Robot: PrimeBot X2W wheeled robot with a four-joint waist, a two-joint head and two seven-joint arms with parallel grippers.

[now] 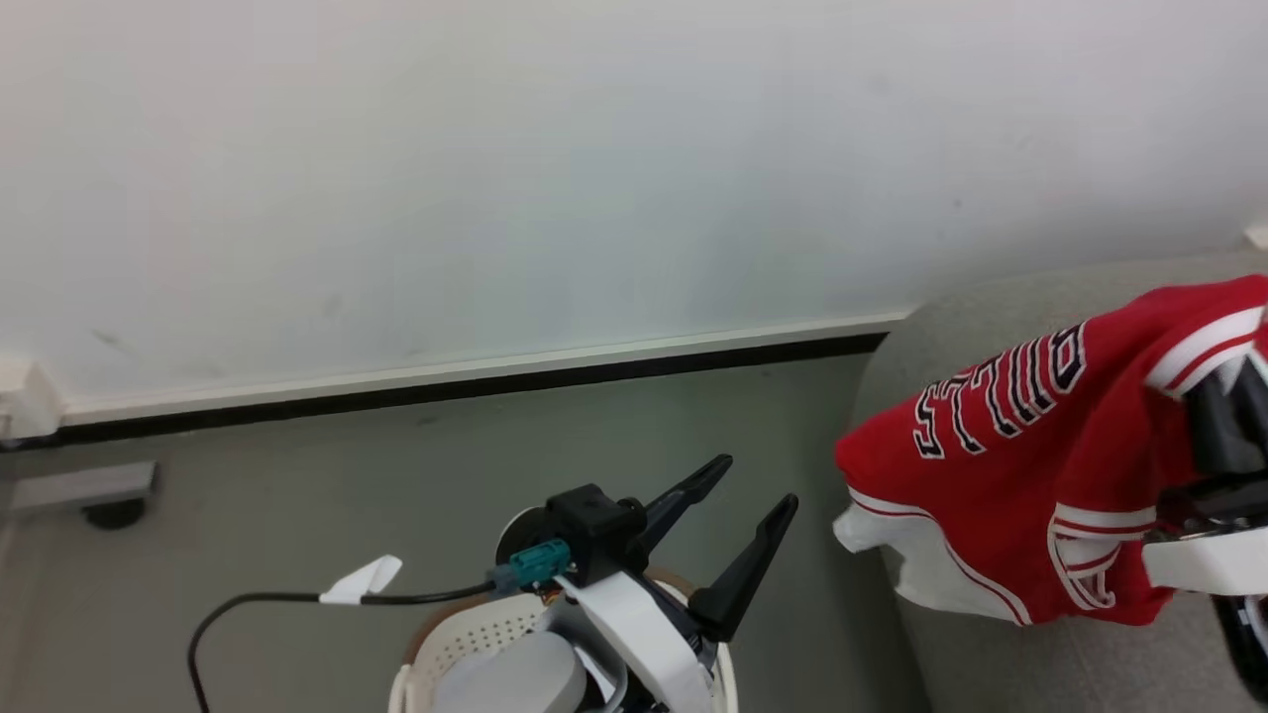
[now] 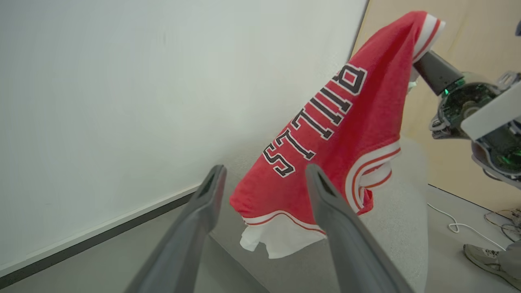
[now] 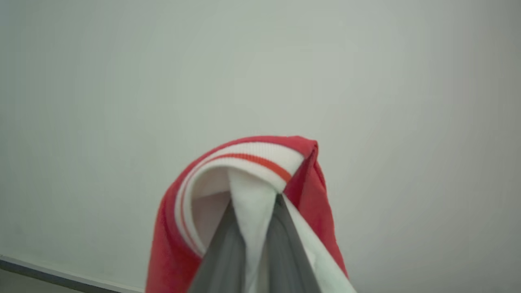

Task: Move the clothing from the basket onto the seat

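A red garment [image 1: 1030, 465] with white trim and black-and-white lettering hangs from my right gripper [image 1: 1228, 396], which is shut on its striped edge. In the right wrist view the garment [image 3: 252, 158] drapes over the closed right gripper [image 3: 254, 201]. It hangs over the left end of the light-grey seat [image 1: 951, 327], and I cannot tell whether it rests on it. My left gripper [image 1: 760, 480] stands open and empty above the cream basket [image 1: 466, 634], to the left of the garment. In the left wrist view the left gripper [image 2: 263, 170] points at the garment [image 2: 325, 134] and the seat [image 2: 399, 228].
A pale grey-blue rounded part of my left arm is above the basket. A black cable with a white tag [image 1: 362, 582] runs from the teal connector on my left arm. A person's shoe [image 2: 484, 256] and loose cables are on the floor beyond the seat.
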